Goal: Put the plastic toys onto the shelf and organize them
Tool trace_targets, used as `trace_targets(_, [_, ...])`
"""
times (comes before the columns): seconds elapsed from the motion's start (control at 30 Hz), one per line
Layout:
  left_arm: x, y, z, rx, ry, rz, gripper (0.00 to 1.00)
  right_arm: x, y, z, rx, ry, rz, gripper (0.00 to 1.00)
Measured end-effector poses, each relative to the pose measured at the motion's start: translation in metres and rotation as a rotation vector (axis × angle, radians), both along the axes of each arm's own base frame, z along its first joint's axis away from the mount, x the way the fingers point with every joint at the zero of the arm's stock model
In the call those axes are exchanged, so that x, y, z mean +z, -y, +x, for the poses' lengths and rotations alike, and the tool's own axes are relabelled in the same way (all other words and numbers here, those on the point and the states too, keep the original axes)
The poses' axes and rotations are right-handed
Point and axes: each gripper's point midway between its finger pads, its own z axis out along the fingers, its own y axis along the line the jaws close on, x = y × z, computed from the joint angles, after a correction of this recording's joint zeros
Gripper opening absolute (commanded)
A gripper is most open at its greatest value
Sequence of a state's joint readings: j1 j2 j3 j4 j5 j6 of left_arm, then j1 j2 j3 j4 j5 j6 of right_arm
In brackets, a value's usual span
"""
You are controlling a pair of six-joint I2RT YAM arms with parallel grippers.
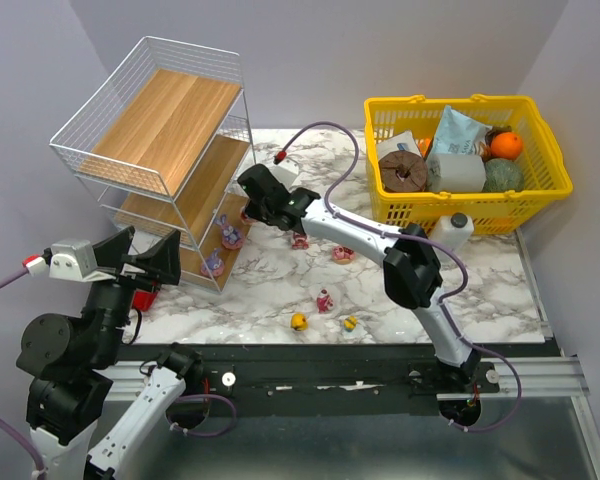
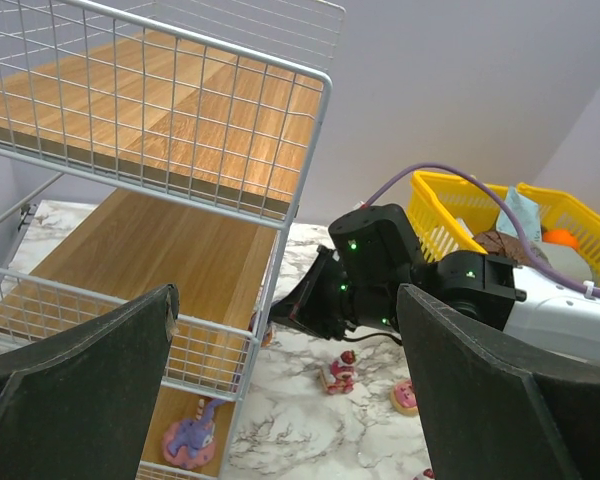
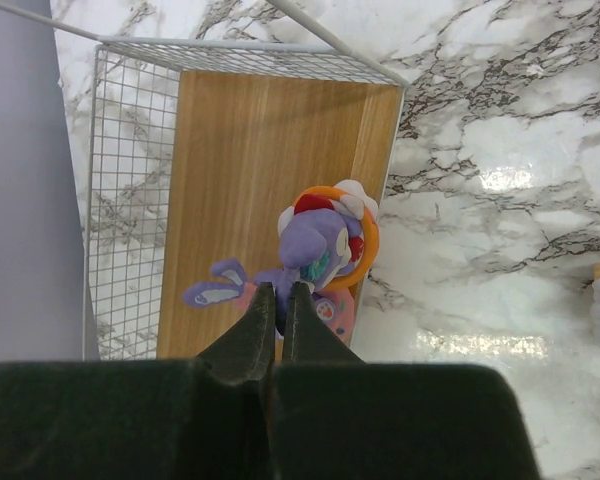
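Right gripper (image 3: pixel 280 292): fingers pressed together, holding a purple toy by a thin part, at the lower centre of its wrist view, tips over the shelf (image 3: pixel 250 150) bottom board. Left gripper (image 1: pixel 145 252): fingers wide apart, at the left of the top view, facing the shelf. 2 ducks (image 1: pixel 298 321) and 3 pink toys (image 1: pixel 324 300) sit on the table (image 1: pixel 260 290), lower centre.

Light is bright and even, falling from overhead, and colours read clearly in all three views. The worktop (image 3: pixel 540 120) throws back white patches of glare in the right wrist view, with a fainter sheen in the top view. Shadows are soft, and the lower boards of the shelf (image 1: pixel 170 130) sit slightly darker under the top one. The left fingers (image 2: pixel 80 390) loom dark and soft-edged, too near for focus. The right fingers (image 3: pixel 250 340) are almost black, showing little detail. The top view is sharp throughout.
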State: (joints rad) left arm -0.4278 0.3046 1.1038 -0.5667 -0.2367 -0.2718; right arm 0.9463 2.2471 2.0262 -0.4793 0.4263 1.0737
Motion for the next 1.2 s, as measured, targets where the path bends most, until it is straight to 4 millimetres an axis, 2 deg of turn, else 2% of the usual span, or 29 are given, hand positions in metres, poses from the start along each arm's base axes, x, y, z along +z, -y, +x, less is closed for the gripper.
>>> trace_targets(0.3, [-0.001, -0.002, 0.002, 0.012, -0.003, 0.005, 0.99, -0.017, 0.000, 0.009, -0.009, -0.059, -0.002, 0.01])
trace_targets(0.83, [-0.001, -0.003, 0.002, 0.021, -0.003, 0.012, 0.99, -0.016, -0.006, 0.028, -0.002, -0.065, 0.005, 0.05])
trace_targets(1.07, [-0.001, -0.004, 0.002, 0.022, -0.003, 0.014, 0.99, -0.017, -0.013, 0.032, 0.012, -0.058, 0.016, 0.12])
trace_targets(1.2, [-0.001, -0.004, 0.002, 0.024, -0.003, 0.014, 0.99, -0.017, -0.013, 0.033, 0.013, -0.057, 0.014, 0.20])
